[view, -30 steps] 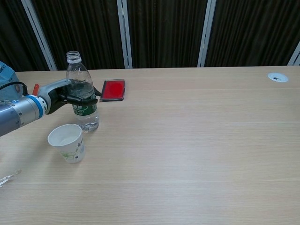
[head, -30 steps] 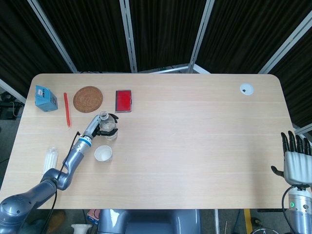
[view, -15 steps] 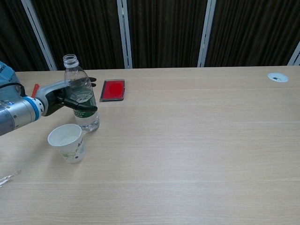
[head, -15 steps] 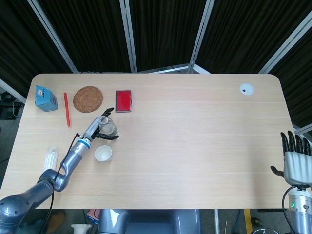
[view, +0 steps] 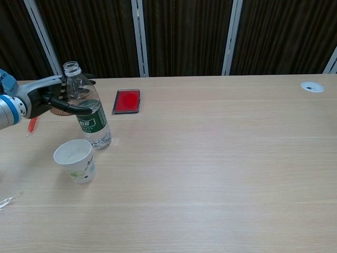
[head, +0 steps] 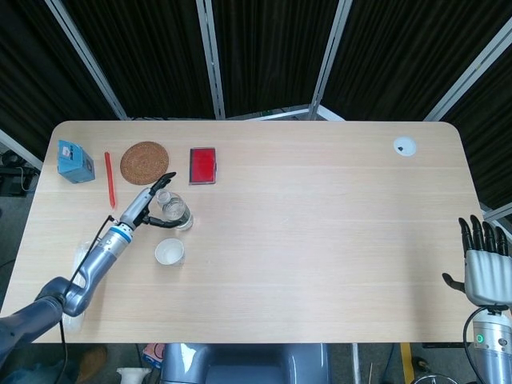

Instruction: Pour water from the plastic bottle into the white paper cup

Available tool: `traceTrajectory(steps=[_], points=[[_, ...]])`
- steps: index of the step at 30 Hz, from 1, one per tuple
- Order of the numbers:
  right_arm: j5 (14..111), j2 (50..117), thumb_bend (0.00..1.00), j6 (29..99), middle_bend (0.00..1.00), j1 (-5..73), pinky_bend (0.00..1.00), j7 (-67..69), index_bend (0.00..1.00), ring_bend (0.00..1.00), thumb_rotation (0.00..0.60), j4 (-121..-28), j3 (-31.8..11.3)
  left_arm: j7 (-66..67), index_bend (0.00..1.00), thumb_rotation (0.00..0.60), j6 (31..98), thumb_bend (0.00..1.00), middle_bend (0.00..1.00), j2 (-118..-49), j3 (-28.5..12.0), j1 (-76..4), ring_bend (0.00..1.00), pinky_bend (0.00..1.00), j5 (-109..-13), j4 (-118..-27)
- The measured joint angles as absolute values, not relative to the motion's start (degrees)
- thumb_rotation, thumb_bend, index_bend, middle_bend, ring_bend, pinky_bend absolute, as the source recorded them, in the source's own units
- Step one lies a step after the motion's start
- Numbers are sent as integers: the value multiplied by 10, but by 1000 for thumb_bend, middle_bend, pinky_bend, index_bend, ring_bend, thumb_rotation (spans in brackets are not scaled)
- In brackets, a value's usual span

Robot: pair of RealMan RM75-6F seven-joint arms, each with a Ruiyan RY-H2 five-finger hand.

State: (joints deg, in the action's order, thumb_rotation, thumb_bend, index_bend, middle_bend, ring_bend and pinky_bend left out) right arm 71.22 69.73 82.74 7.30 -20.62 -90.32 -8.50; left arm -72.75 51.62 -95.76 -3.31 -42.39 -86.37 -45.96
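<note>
Now clear ribbed plastic bottle [view: 87, 113], uncapped.

Both views are bright and evenly lit from overhead, and the pale worktop [head: 320, 208] shows only soft, short shadows. The dark curtains behind stay nearly black. The clear plastic bottle [view: 87, 113] carries small highlights. Focus is sharp throughout, with slight wide-angle bowing at the lower frame edges of the head view.

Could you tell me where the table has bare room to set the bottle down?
Free: the wide stretch from the red case right to the white disc, and the near edge. Crowded: the left end, around the bottle, cup, coaster, pen and blue box.
</note>
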Motion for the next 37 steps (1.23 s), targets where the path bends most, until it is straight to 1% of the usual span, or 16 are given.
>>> traceTrajectory(steps=[6, 10, 14, 18, 21, 25, 31, 34, 37], points=[[722, 690, 0, 831, 0, 71, 0, -196, 0, 0, 600, -914, -83, -704, 0, 600, 552, 115, 0, -876, -30, -398, 0, 0, -863, -555], [729, 685, 0, 833, 0, 69, 0, -188, 0, 0, 600, -921, -82, -683, 0, 600, 592, 113, 0, -816, -28, -370, 0, 0, -862, -614], [740, 678, 0, 834, 0, 68, 0, -178, 0, 0, 600, -933, -78, -646, 0, 600, 645, 114, 0, -769, -22, -339, 0, 0, -866, -644], [752, 671, 0, 836, 0, 67, 0, -167, 0, 0, 600, -943, -76, -568, 0, 600, 680, 104, 0, -744, -19, -310, 0, 0, -861, -668], [761, 664, 0, 838, 0, 66, 0, -158, 0, 0, 600, -949, -74, -475, 0, 600, 703, 82, 0, -733, -20, -288, 0, 0, -846, -688], [773, 657, 0, 842, 0, 64, 0, -145, 0, 0, 600, -956, -72, -299, 0, 600, 747, 4, 0, -719, -23, -252, 0, 0, -815, -738], [785, 652, 0, 851, 0, 61, 0, -139, 0, 0, 600, -959, -71, -21, 0, 600, 830, 0, 0, -709, -26, -196, 0, 0, -772, -828], [787, 651, 0, 856, 0, 59, 0, -136, 0, 0, 600, -959, -71, 69, 0, 600, 863, 0, 0, -702, -26, -164, 0, 0, -749, -889], [788, 650, 0, 860, 0, 57, 0, -136, 0, 0, 600, -958, -71, 103, 0, 600, 883, 0, 0, -695, -29, -140, 0, 0, -736, -922]])
